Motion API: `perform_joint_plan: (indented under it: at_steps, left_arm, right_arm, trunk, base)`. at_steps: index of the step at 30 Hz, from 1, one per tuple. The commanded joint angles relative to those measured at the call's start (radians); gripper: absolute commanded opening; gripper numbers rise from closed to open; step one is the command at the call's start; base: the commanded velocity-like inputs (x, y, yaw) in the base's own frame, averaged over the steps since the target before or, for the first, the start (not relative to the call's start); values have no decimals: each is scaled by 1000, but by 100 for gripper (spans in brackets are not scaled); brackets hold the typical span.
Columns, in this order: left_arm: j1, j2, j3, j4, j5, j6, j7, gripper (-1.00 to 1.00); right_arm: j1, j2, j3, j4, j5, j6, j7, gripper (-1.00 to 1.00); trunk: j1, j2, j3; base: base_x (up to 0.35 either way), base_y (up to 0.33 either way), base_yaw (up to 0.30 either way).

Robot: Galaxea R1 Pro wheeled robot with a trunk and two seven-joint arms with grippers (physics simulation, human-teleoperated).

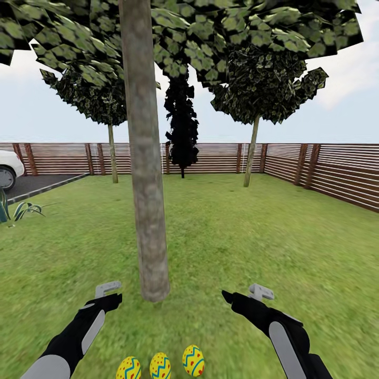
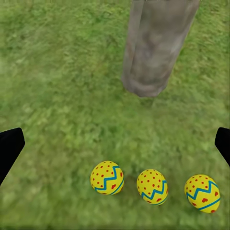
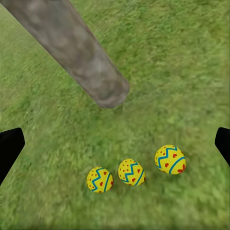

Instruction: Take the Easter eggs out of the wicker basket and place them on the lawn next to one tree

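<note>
Lawn [image 1: 252, 247]: three Easter eggs [image 1: 160, 365], several trees [image 1: 147, 210]

Head view: the leftmost Easter egg [image 1: 128, 368] is clipped by the bottom edge; a white car [image 1: 9, 167] is cut off at left

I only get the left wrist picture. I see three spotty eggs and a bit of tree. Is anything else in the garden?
Observer: Yes, in the head view a brown slat fence runs behind the lawn.
Child: Any more trees?
Observer: A black cone-shaped tree stands by the fence.
Child: Is the robot holding an egg?
Observer: No. The right gripper is open and empty; all three Easter eggs lie on the grass near the trunk.
</note>
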Motion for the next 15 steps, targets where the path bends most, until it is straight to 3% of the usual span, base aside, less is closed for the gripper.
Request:
perform_joint_plan:
  at_steps: [1,15]
  left_arm:
    - [0,0,-1,-2,10,5,5,100]
    - [0,0,-1,-2,10,5,5,100]
  right_arm:
    - [-1,0,0,-1,-10,3,-9,100]
    - [-2,1,1,13,-10,0,-10,100]
  trunk:
    - [-4,6,2]
    - [-58,104,46]
  base:
    - [0,0,0]
    - [0,0,0]
